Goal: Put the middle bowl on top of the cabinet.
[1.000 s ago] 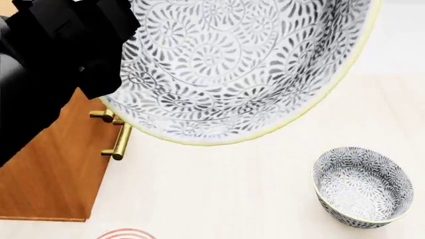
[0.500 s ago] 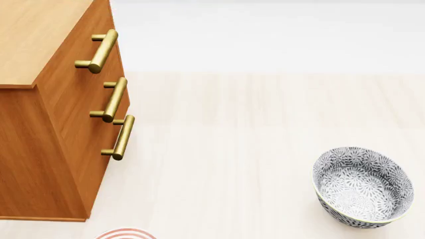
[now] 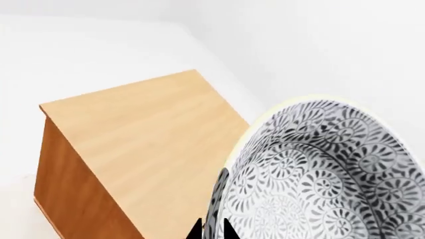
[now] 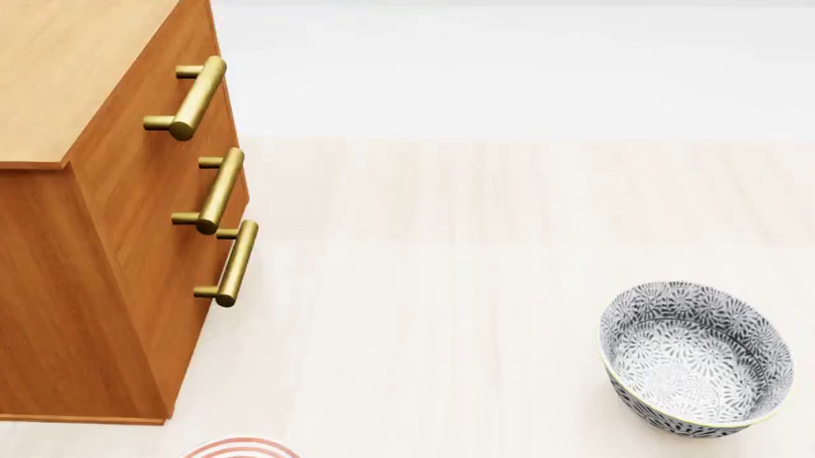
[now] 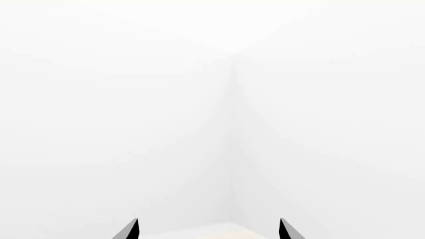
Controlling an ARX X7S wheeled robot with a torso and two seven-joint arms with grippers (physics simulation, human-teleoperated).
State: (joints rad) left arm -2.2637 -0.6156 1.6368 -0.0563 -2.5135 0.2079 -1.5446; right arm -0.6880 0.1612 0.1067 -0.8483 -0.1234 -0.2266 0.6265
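In the left wrist view the middle bowl [image 3: 319,174], white with a dense dark-grey floral pattern and a pale rim, fills one side. My left gripper [image 3: 211,231] is shut on its wall, one black fingertip [image 3: 195,232] outside and one inside. The bowl hangs above the cabinet, whose light flat top [image 3: 146,144] lies beyond it. The head view shows the cabinet [image 4: 90,286] at the left with its brass handles [image 4: 217,191], but neither gripper nor the held bowl. My right gripper [image 5: 208,230] is open, holds nothing and faces a white wall corner.
A second patterned bowl [image 4: 694,358] stands upright on the pale floor at the right of the head view. A red ringed mark [image 4: 242,448] shows at the bottom edge, by the cabinet's near corner.
One second ago the left arm and the held bowl filled the upper head view; they have since left it. Nothing has shifted there in the last half second.
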